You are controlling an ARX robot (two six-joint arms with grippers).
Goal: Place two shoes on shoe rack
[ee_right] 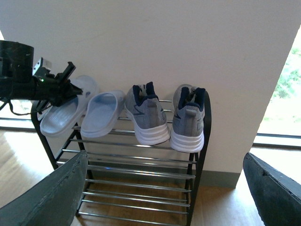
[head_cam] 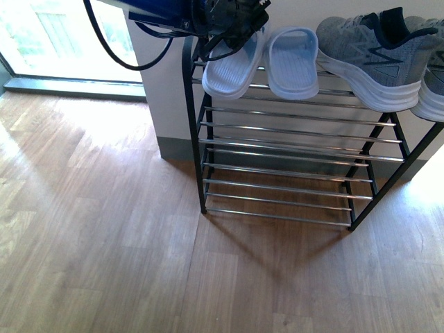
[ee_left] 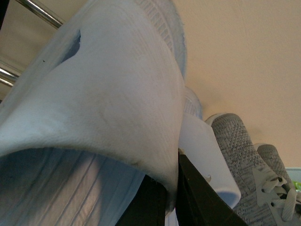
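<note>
A black-framed shoe rack (head_cam: 193,139) (ee_right: 200,155) with chrome rods stands against the white wall. On its top shelf lie two pale blue slides (head_cam: 232,69) (head_cam: 293,61) and two grey knit sneakers (head_cam: 371,52) (head_cam: 436,83). My left gripper (head_cam: 236,31) (ee_left: 171,202) is shut on the strap of the leftmost slide (ee_left: 103,103) (ee_right: 63,115), which rests tilted at the rack's left end. The second slide (ee_right: 101,115) lies beside it, then the sneakers (ee_right: 148,117) (ee_right: 188,122). My right gripper (ee_right: 164,193) hangs open in front of the rack, well back from it, with nothing between its fingers (ee_right: 51,197).
Wooden floor (head_cam: 104,236) spreads in front of and left of the rack. A bright window (head_cam: 62,35) reaches the floor at the back left, another window (ee_right: 287,94) shows right of the wall. The rack's lower shelves (head_cam: 277,180) hold nothing.
</note>
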